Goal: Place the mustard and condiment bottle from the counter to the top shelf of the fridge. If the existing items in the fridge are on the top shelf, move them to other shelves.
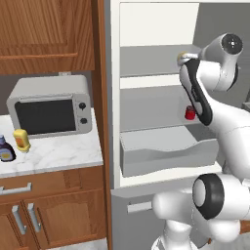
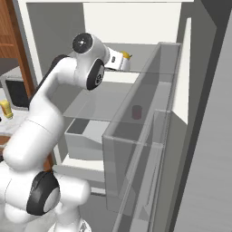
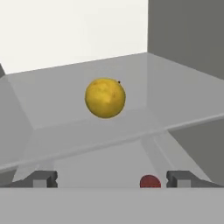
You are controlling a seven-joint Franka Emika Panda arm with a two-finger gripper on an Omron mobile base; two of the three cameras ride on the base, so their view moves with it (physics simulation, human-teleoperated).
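Note:
A round yellow ball (image 3: 105,97), one of the existing items, rests on the fridge's top shelf (image 3: 57,94). My gripper (image 3: 112,179) hangs open just in front of it, fingers apart, holding nothing. In the right base view the gripper (image 2: 121,61) reaches into the fridge (image 2: 136,27) towards the ball (image 2: 126,55). A small red object (image 1: 190,113) stands on the shelf below, also seen low in the hand view (image 3: 150,181). The yellow mustard (image 1: 21,140) and the dark condiment bottle (image 1: 6,149) stand on the marble counter (image 1: 63,151) at far left.
A silver microwave (image 1: 49,107) sits on the counter under a wooden wall cabinet (image 1: 46,34). A pale drawer bin (image 1: 166,151) fills the fridge below the shelves. The open fridge door with its clear bins (image 2: 145,136) stands at the right.

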